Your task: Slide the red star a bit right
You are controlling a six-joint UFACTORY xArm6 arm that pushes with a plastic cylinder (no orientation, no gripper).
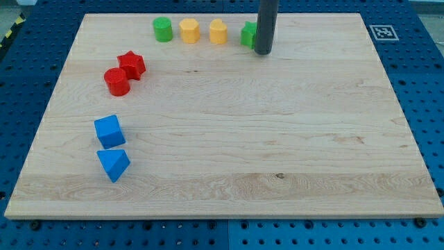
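A pale wooden bench (pixel 229 139) fills the camera view, its surface laid over a blue perforated base (pixel 21 90). Nearest the view's bottom, well below and slightly to the view's left of the red star, a blue triangular wedge (pixel 114 164) lies just under a blue cube (pixel 109 131), the two almost touching.

The red star (pixel 131 65) sits in the bench's upper left area, untouched. Pressed against the star's lower left side is a red cylinder (pixel 116 81).

Farther off, a row of blocks runs along the bench's top edge, above and to the view's right of the red star: first a green cylinder (pixel 163 30), then a yellow block (pixel 189 30) that appears to be many-sided, then a second yellow block (pixel 218 32), its exact shape hard to make out at this range. At the row's right end, farthest from the star, a green block (pixel 248 34) is half hidden behind the dark rod, so its shape cannot be told.

The rod, the arm's tool, carries no jaws, so nothing is gripped; it stands upright with my tip (pixel 263 52) resting on the bench just right of that green block, apparently touching it and well apart from the red star.

A black-and-white marker tag (pixel 383 32) is fixed at the bench's top right corner.
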